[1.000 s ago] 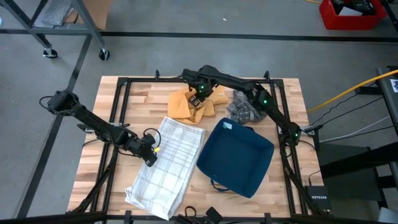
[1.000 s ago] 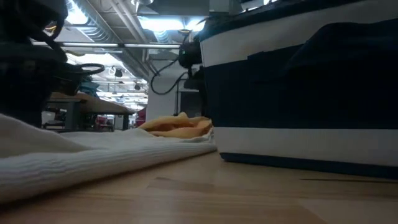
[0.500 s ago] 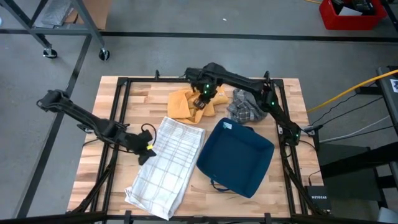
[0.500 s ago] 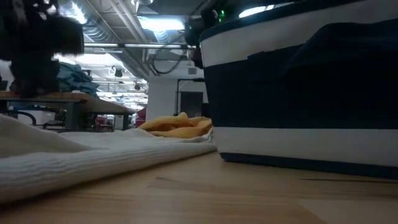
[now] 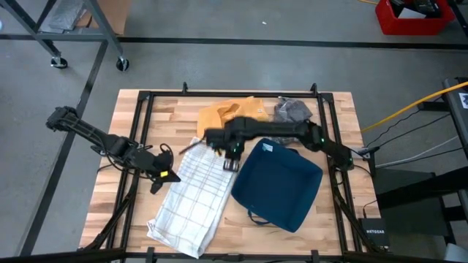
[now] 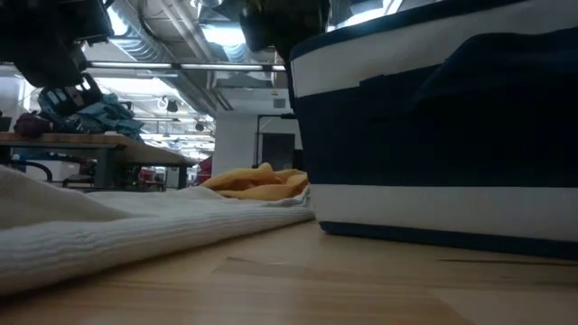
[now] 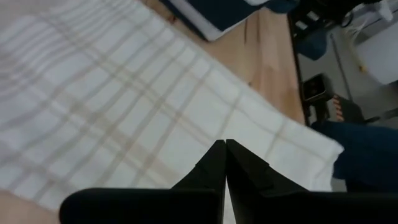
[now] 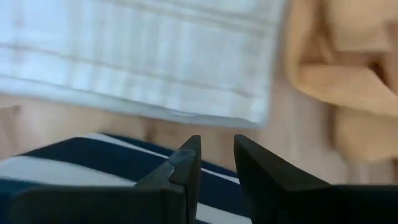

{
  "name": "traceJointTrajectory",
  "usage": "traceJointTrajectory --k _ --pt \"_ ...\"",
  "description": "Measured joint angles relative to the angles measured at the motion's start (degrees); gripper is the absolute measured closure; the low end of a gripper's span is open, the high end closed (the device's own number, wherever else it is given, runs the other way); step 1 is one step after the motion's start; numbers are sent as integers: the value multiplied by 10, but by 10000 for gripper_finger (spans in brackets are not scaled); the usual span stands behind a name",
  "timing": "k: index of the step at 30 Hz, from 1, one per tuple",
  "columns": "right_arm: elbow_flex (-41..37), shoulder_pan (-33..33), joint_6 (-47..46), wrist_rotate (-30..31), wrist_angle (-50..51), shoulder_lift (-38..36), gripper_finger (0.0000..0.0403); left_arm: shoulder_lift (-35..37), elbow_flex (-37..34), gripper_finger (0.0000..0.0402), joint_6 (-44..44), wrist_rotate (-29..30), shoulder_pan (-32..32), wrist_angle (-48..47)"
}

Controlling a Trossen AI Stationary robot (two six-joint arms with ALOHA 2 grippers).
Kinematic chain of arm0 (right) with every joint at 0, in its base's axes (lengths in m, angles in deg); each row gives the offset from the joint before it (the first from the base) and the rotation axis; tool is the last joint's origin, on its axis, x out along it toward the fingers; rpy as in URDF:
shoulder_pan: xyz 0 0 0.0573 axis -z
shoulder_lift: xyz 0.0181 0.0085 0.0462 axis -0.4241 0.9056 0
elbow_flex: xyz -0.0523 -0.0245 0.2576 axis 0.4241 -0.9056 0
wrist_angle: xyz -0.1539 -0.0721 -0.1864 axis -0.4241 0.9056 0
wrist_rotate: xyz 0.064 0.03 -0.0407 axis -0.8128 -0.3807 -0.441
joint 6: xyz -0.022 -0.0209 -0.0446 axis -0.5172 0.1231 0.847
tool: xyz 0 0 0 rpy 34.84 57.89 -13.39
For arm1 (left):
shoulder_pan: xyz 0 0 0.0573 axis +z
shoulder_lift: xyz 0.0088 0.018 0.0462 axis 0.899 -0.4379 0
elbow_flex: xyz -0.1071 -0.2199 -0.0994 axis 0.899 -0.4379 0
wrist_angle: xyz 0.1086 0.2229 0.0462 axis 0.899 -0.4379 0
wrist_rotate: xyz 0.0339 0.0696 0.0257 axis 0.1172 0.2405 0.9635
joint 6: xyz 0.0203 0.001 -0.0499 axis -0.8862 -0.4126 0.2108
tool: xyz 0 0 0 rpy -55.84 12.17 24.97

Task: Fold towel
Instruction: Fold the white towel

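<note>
- High view shows the white plaid towel (image 5: pixel 191 196) lying flat and folded into a long strip on the wooden table (image 5: pixel 110 191), just left of the navy bin (image 5: pixel 278 184).
- Left gripper (image 5: pixel 159 177) sits at the towel's left edge, fingers pressed together on nothing.
- Right gripper (image 5: pixel 231 159) hovers by the towel's upper right corner, fingers slightly apart.
- An orange cloth (image 5: pixel 219 115) and a grey cloth (image 5: pixel 292 110) lie behind.

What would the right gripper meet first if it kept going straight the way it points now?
Probably the near edge of the white checked towel, just past the blue bin's rim. The right gripper is slightly open and empty, aimed across a strip of bare table; depth is unclear.
</note>
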Motion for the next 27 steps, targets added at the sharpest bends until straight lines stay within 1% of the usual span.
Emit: traceJointTrajectory --k 2,6,13,18,20,24,27 --pt "0 -23 -1 17 -15 4 304 0 0 398 0 0 0 -15" --pt "-1 -58 -34 63 -9 22 304 0 0 398 1 0 0 -34" --pt "-22 -99 -74 32 32 42 304 0 0 398 3 0 0 -37" --pt "-51 -139 -100 27 66 43 304 0 0 398 3 0 0 -38" --pt "-60 -155 -100 23 65 42 304 0 0 398 1 0 -1 -41" --pt "-61 -178 -94 23 60 43 304 0 0 398 -15 0 -1 -41" --pt "-54 -184 -98 47 48 41 304 0 0 398 -25 0 -1 -39"
